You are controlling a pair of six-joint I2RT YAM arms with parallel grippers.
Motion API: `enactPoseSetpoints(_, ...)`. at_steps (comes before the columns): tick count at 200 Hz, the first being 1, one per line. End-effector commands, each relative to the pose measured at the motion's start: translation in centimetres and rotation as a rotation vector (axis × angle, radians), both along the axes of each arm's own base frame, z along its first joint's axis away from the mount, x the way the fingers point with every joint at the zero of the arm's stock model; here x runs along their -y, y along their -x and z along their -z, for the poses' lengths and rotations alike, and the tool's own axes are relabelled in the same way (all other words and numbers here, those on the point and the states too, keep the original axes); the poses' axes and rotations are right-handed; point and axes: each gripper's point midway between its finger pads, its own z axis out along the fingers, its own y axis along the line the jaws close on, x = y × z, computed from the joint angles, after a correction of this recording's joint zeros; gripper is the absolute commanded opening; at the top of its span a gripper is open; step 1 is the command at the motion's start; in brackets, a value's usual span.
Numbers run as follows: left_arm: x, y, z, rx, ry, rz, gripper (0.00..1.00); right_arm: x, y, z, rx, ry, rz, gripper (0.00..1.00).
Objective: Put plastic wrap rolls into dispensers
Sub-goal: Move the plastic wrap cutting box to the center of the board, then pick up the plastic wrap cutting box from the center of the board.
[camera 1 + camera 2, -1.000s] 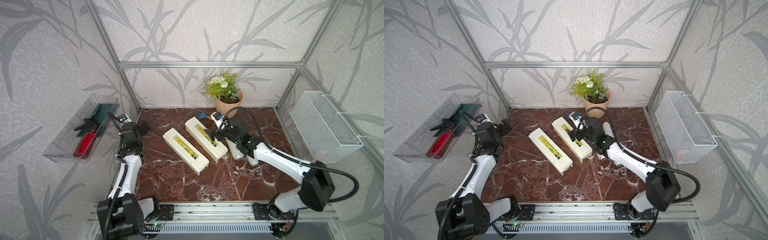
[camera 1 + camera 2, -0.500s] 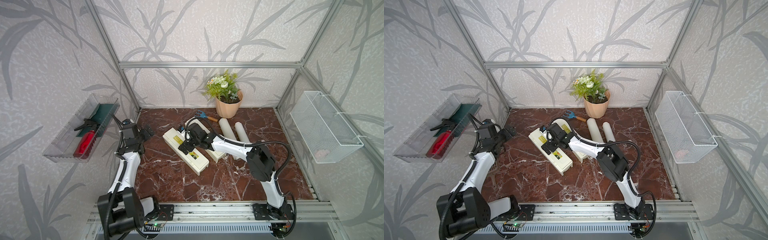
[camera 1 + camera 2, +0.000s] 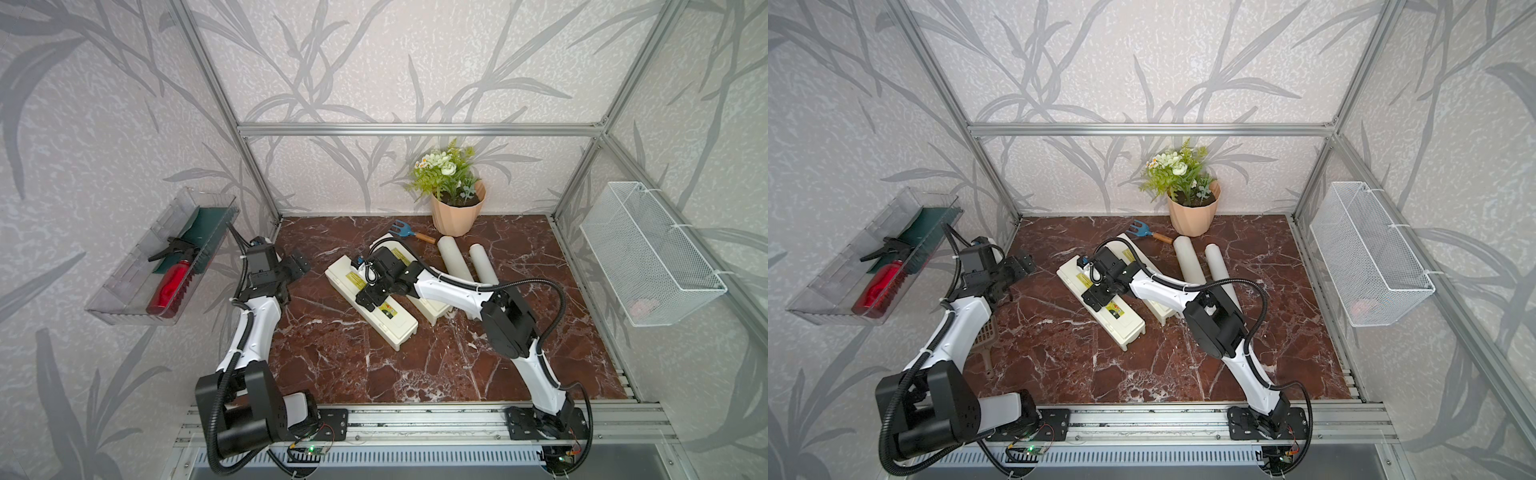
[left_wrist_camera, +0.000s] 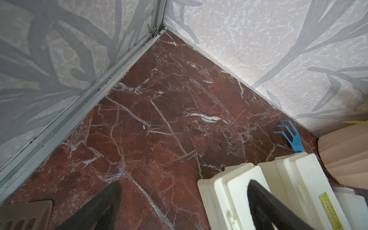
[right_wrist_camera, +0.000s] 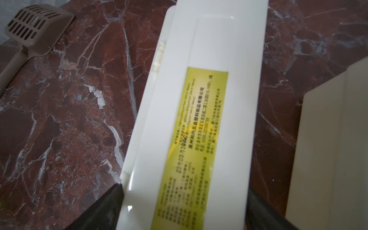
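Note:
Two cream-white dispensers lie side by side, lids shut, slanting across the marble floor. The left dispenser (image 3: 395,322) (image 3: 1126,323) (image 5: 209,49) has my right gripper (image 3: 368,296) (image 3: 1096,297) (image 5: 184,187) astride its middle. The jaws are open wide, and a dark finger stands right beside each long side. The right dispenser (image 3: 434,309) (image 3: 1158,309) (image 5: 328,159) lies partly under that arm. Two plastic wrap rolls (image 3: 453,257) (image 3: 482,264) (image 3: 1190,257) lie further right. My left gripper (image 3: 297,266) (image 3: 1021,266) (image 4: 184,182) hangs open and empty, left of the left dispenser's far end (image 4: 229,191).
A peach flower pot (image 3: 455,212) stands at the back wall, with a blue hand rake (image 3: 405,230) (image 4: 288,135) beside it. A grey slotted scoop (image 3: 984,336) (image 5: 37,25) lies by the left arm. A clear tray (image 3: 137,266) hangs on the left wall and a wire basket (image 3: 648,249) on the right.
My right arm swung from the right dispenser across to the left one and now stands astride its middle, uncovering the rolls. The left gripper turned a little towards the dispensers.

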Motion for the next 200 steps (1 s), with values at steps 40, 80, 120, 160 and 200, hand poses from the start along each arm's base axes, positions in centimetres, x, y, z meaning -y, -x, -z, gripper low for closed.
enactPoseSetpoints(40, 0.4, -0.9, -0.5, 0.012, 0.01, 0.042, 0.97, 7.4, 8.1, 2.3, -0.109, 0.165, -0.171, 0.81)
enactPoseSetpoints(80, 1.3, -1.3, -0.5, 0.019, 0.011, 0.11, 0.97, 5.6, 7.9, -1.1, 0.009, 0.011, -0.201, 0.99)
enactPoseSetpoints(120, 1.2, -1.1, -0.6, 0.015, -0.006, 0.108, 0.97, 2.0, 6.0, -0.4, 0.005, 0.02, -0.188, 0.99)
enactPoseSetpoints(160, 1.2, -1.0, -0.6, 0.013, -0.009, 0.106, 0.98, -0.1, 5.0, 0.5, 0.081, 0.028, -0.169, 0.99)
enactPoseSetpoints(200, 1.1, -1.0, -0.2, 0.006, -0.012, 0.105, 0.98, -1.3, 4.2, 1.1, 0.168, 0.063, -0.171, 0.99)
